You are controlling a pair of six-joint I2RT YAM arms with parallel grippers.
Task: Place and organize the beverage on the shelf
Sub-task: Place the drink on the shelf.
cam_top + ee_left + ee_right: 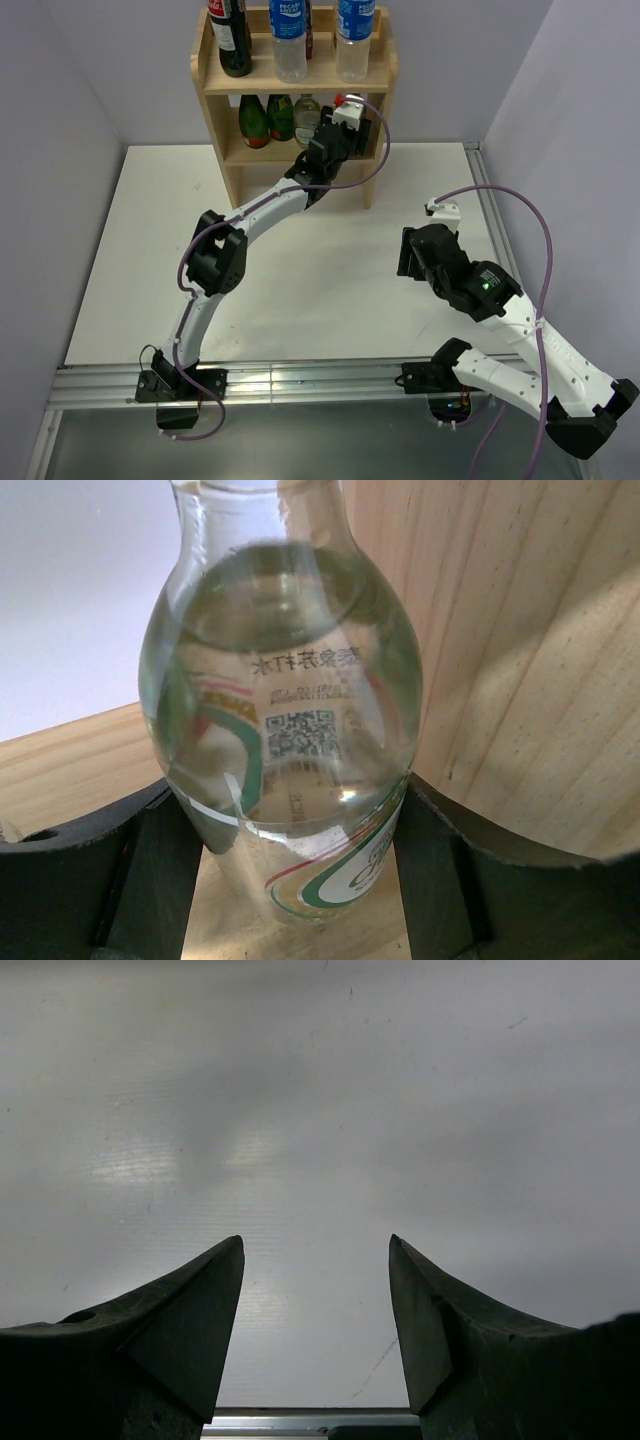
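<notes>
The left gripper (300, 880) is opening around a clear bottle (285, 740). One dark finger (150, 870) is at its left flank and the other at its right, low on the body below the shoulder. The bottle stands upright on a board of the shelf (232, 180), on the middle tier, just beside the inner face of the right side panel (530, 660). To its left, the wrist view shows bare board.

On that same tier, two green bottles (255, 120) and another clear one (307, 118) stand in a row to the left of the wrist. On the top tier are a dark cola bottle (233, 40) and two blue-labelled bottles (289, 40).

The left arm rises from its base to a bent elbow, and its forearm stretches diagonally into the shelf front.

The right gripper (316, 1260) has its jaws parted and holds nothing. It points down at the white table (300, 300), well apart from the shelf and near the right rail. Its arm is folded back over its base.
</notes>
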